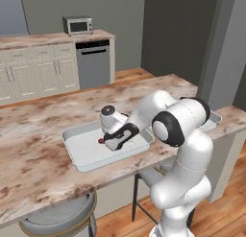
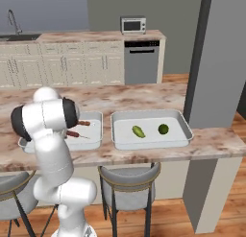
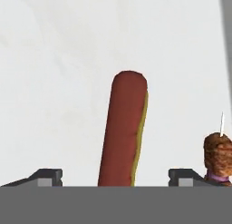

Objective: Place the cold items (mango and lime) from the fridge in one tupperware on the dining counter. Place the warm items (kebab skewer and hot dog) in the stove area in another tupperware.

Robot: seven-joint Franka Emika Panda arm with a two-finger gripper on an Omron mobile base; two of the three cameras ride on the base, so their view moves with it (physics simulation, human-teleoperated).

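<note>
Over the left tupperware (image 1: 81, 157), gripper (image 3: 115, 180) jaws spread wide around the hot dog (image 3: 123, 128), kebab skewer (image 3: 218, 156) just beside it.

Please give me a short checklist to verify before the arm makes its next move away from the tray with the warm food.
1. Jaws of the two-finger gripper open: ok, the tips stand wide apart either side of the food.
2. Long reddish-brown hot dog lying on the floor of the left shallow pale grey tupperware tray: ok.
3. Brown kebab skewer in the same tray: ok, beside the hot dog.
4. Olive mango and dark green lime in the right grey tray: ok.
5. Fingers clear of the hot dog: ok.
</note>
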